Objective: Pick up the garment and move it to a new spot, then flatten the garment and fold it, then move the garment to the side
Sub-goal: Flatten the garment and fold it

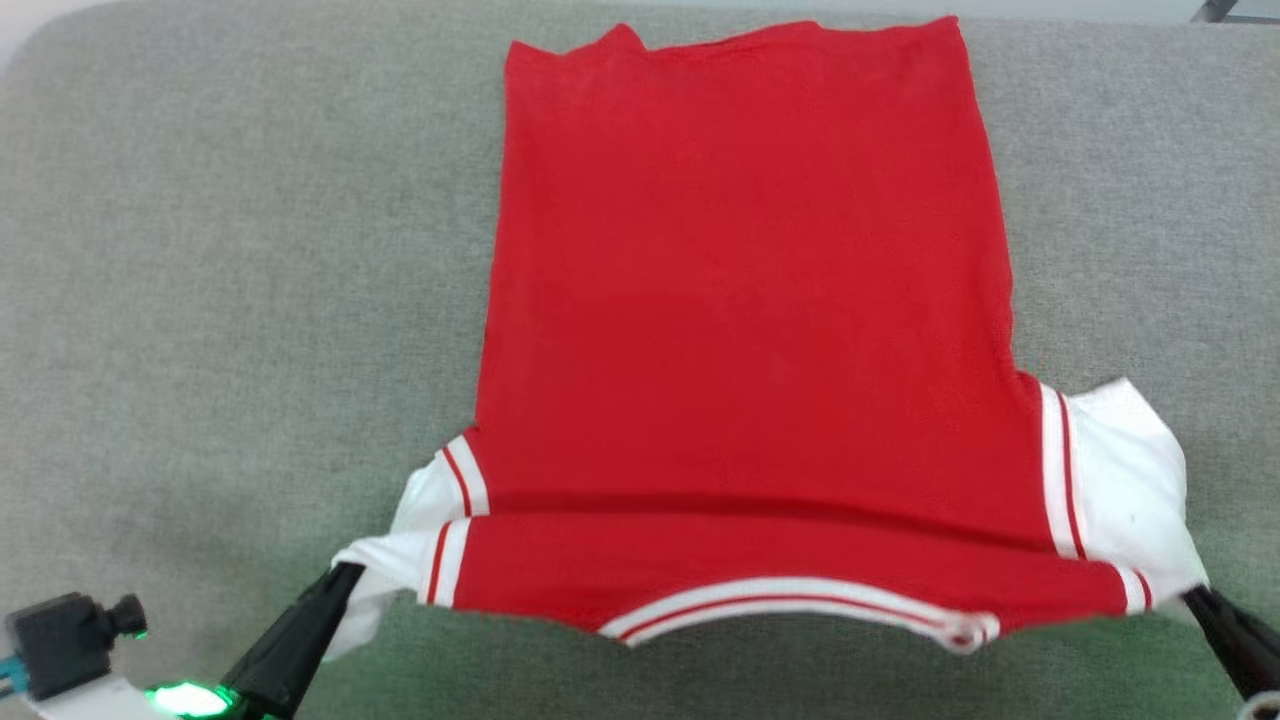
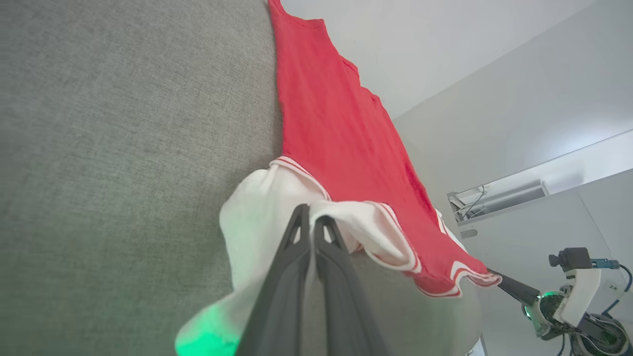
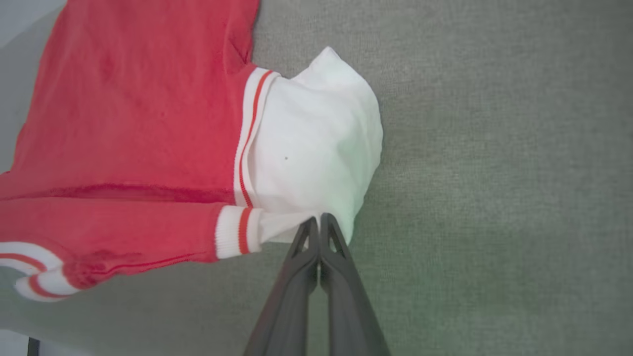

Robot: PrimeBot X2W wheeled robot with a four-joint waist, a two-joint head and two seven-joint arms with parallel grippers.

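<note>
L hand (image 1: 345, 573) pinches left sleeve (image 1: 425, 500) near the bench's (image 1: 200, 250) near-left corner. Garment (image 1: 740, 300) lies spread, hem toward far edge. R hand (image 1: 1195, 598) pinches right sleeve (image 1: 1130, 470). Risks: thin sleeve grips slipping; uneven pull skewing cloth.

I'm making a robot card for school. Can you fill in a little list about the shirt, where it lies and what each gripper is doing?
garment: red, white sleeves, spread out, neckline nearest the robot
surface: grey fabric
left gripper: shut on one white sleeve of the garment
right gripper: shut on the other white sleeve
</note>
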